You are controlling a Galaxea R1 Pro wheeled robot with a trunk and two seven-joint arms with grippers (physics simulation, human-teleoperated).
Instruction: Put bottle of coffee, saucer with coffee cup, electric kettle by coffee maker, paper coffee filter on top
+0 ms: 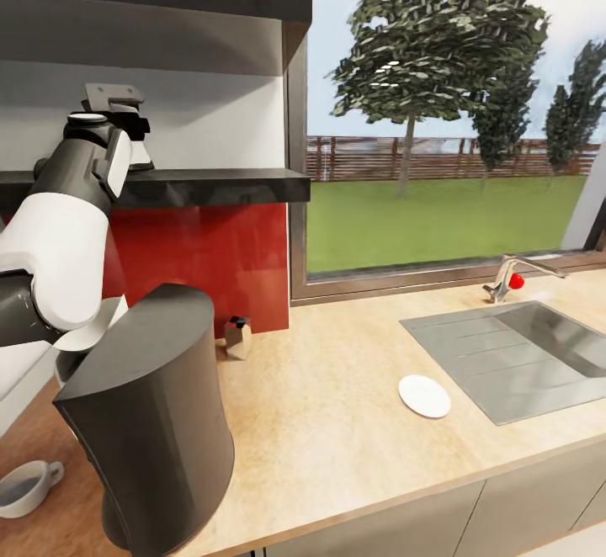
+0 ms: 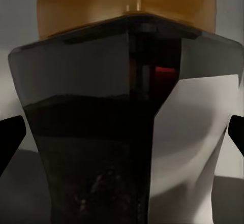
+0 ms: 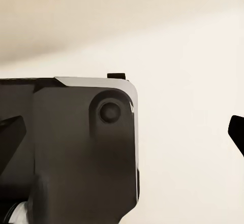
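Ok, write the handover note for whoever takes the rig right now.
Left gripper: raised at the kitchen shelf, fingers open around the bottle of coffee, not yet closed.
Right gripper: open, empty.
Coffee maker stands on the countertop. Coffee cup sits beside it; saucer lies apart, near the sink.
Done: coffee maker in place.
Left: bottle down, cup onto saucer by the maker, filter, kettle.

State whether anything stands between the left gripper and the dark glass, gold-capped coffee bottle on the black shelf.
Nothing visible does: the coffee bottle sits directly before the open left gripper.
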